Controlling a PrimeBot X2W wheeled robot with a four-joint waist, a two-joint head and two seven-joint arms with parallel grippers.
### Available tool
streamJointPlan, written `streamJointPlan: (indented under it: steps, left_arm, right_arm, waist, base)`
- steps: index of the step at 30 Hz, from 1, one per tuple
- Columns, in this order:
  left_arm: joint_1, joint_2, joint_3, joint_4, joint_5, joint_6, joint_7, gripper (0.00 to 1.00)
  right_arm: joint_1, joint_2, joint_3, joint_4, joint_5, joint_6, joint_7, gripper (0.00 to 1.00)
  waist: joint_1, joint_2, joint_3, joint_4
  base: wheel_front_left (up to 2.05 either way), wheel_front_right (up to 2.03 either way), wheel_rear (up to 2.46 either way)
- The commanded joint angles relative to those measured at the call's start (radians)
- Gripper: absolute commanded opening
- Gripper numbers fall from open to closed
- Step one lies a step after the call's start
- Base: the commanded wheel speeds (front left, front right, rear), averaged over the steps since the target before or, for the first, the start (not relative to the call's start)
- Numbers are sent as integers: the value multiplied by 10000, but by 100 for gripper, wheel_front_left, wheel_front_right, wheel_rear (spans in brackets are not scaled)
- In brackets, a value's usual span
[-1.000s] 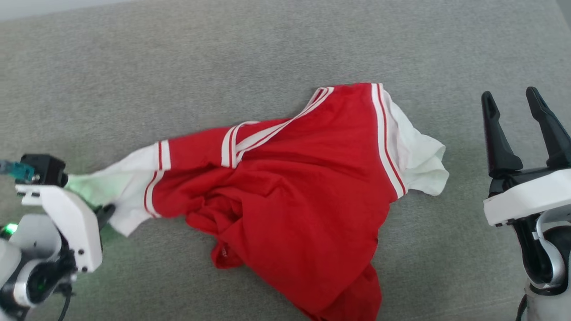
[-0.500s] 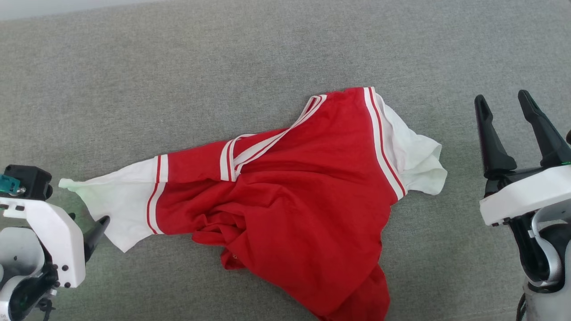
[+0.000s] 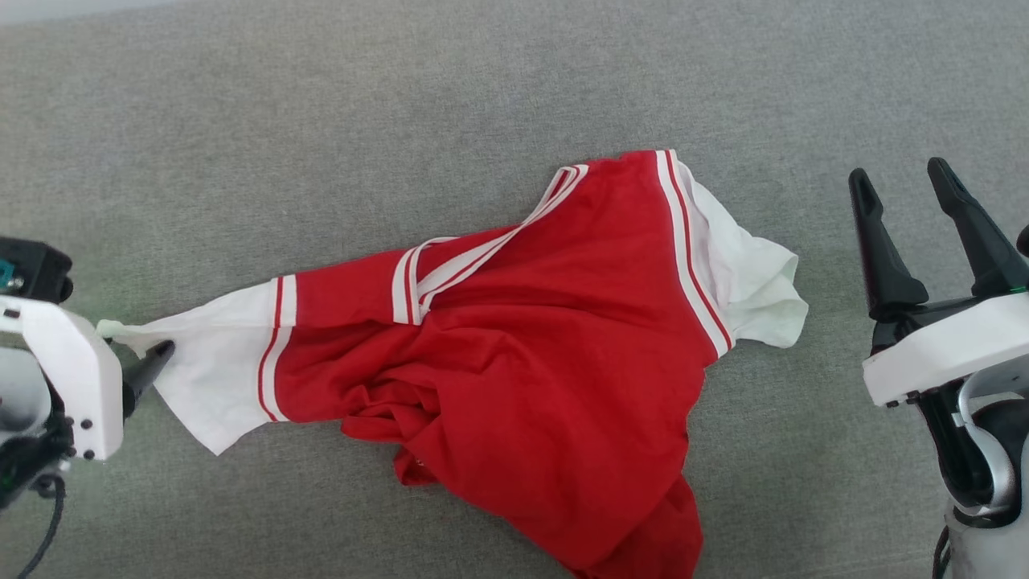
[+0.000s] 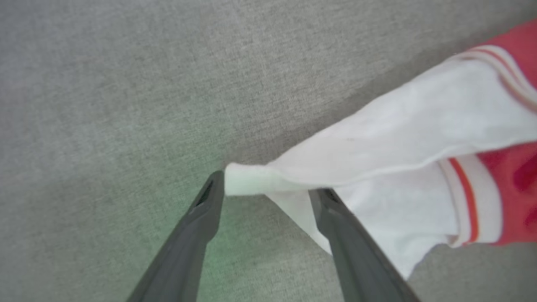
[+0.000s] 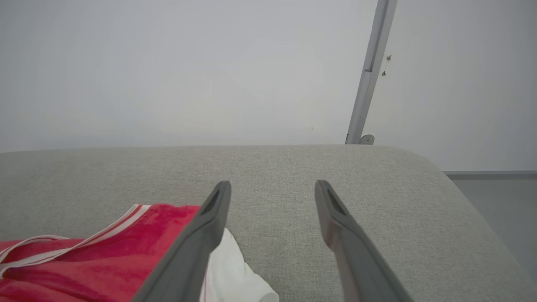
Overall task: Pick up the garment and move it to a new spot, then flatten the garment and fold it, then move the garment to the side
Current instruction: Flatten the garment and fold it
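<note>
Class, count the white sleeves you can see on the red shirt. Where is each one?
2. One white sleeve stretches toward the left hand; the other sleeve lies bunched on the right of the shirt.

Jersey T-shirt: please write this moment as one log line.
jersey T-shirt: crumpled on grey cushion | left hand: open, sleeve tip between fingers | right hand: open, apart

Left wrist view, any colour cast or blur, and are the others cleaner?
Left wrist view: green tint on the cushion between the jaws and on the sleeve tip, red part blurred. Head view: faint green at that tip, even light. Right wrist view: no tint, even.
</note>
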Motion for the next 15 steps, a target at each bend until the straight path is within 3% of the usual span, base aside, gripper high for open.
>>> streamJointPlan:
  steps: [1, 6, 7, 8, 9, 11, 15]
  left_arm:
    - [-176, -84, -49, 140, 83, -131, 68, 100]
    - [-901, -685, -239, 1450, -137, -659, 646, 100]
    - [-998, -860, -269, 1736, -260, -722, 824, 95]
    - [-1098, -993, -357, 1974, -292, -817, 1007, 43]
    - [-1176, -1156, -401, 2187, -346, -867, 1135, 0]
    - [-1258, -1362, -652, 2562, -381, -1022, 1594, 0]
    - [-1587, -1704, -664, 2879, -402, -1287, 1502, 0]
  right_arm:
    - [-62, -12, 13, -75, 51, -4, 45, 100]
    - [-166, -66, 60, -111, 71, -4, 173, 100]
    - [-178, -76, 94, -104, 60, -4, 199, 100]
    - [-180, -96, 167, -113, 10, -4, 283, 100]
    - [-180, -148, 225, -106, -35, -4, 376, 100]
    - [-216, -276, 339, -9, -93, -5, 616, 100]
    - [-368, -556, 731, 409, 320, -5, 1435, 100]
  waist:
    - [0, 0, 52, -19]
    - [0, 0, 232, -64]
    - [0, 0, 259, -68]
    - [0, 0, 288, -73]
    - [0, 0, 319, -72]
    - [0, 0, 365, -71]
    - [0, 0, 477, -12]
  base:
    - [0, 0, 0]
    - [0, 0, 0]
    - [0, 0, 0]
    - [0, 0, 0]
    - [0, 0, 0]
    - [0, 0, 0]
    - [0, 0, 0]
